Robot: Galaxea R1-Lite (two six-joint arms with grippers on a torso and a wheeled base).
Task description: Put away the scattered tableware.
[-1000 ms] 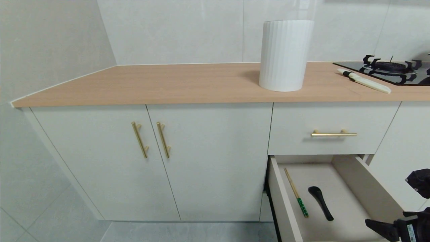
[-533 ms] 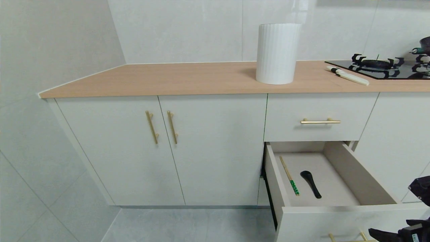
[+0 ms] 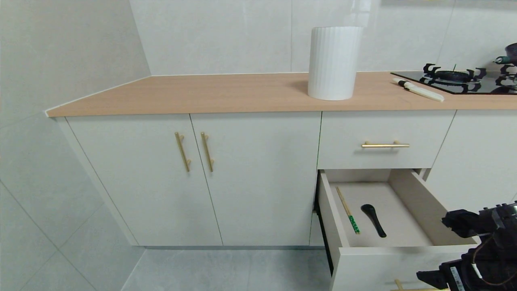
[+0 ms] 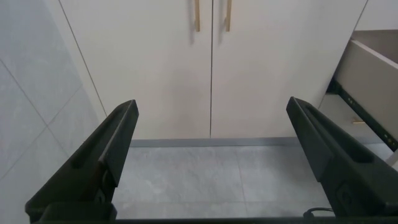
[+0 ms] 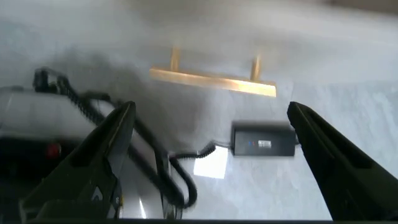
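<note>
A lower drawer (image 3: 404, 258) is shown pulled open, with chopsticks (image 3: 348, 211) and a black spoon (image 3: 373, 220) laid side by side inside it, while a pale knife (image 3: 420, 89) is left on the worktop (image 3: 226, 93) beside the hob (image 3: 456, 79). The right pincer (image 5: 210, 109) is held wide and empty just before the drawer's brass handle (image 5: 214, 79), and the left pincer (image 4: 211, 106) is spread wide and empty, low before the cupboard doors (image 4: 205, 62). The task is judged part done: the knife would probably need fetching next, or else the drawer pushed shut.
</note>
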